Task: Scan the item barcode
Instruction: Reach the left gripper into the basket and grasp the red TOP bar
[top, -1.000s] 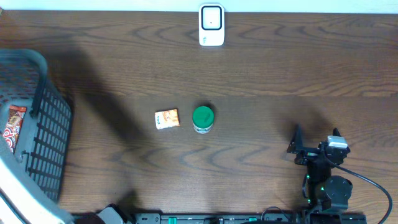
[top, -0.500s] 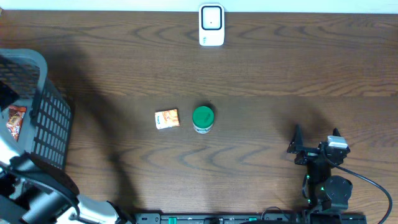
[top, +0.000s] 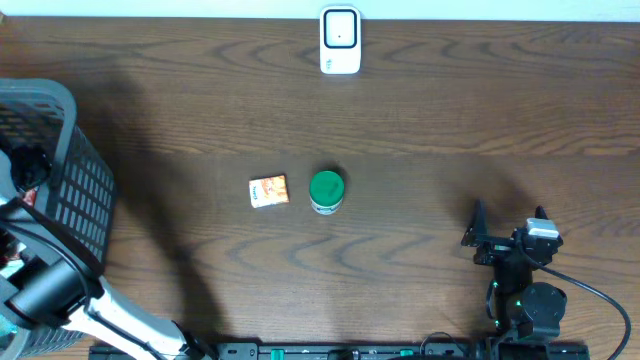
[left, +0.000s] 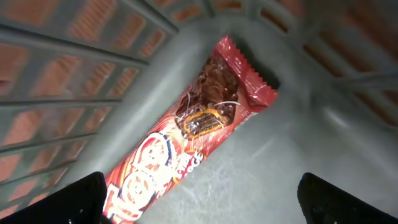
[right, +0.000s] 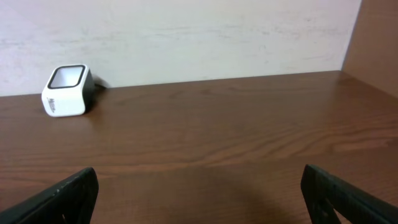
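**Wrapper on the basket floor, both tools released**

Overhead: a grey basket (top: 85, 190) is seen at the left edge of the worktop (top: 450, 130), and the left arm (top: 60, 290) is extended into it. A small box (top: 268, 190) and a green-lidded jar (top: 326, 191) are set just beside each other mid-worktop. The scanner (top: 340, 40) is placed at the far edge. The right tool (top: 508, 232) is parked near right, well apart from everything.

Left wrist: the left tool (left: 199, 211) is held released above a red snack wrapper (left: 199, 134), which is judged to be the item. The wrapper is laid flat on the basket floor beside the lattice wall, and nothing is grasped.

Right wrist: the right tool is shown spread wide and empty, with the scanner at far left.

Several failures can be expected. The flat, glossy film may be skated over rather than pinched, or a finger may be snagged on the lattice. The film may also be crumpled by a hard pinch, leaving the code unreadable. No barcode can be made out on the upper face.
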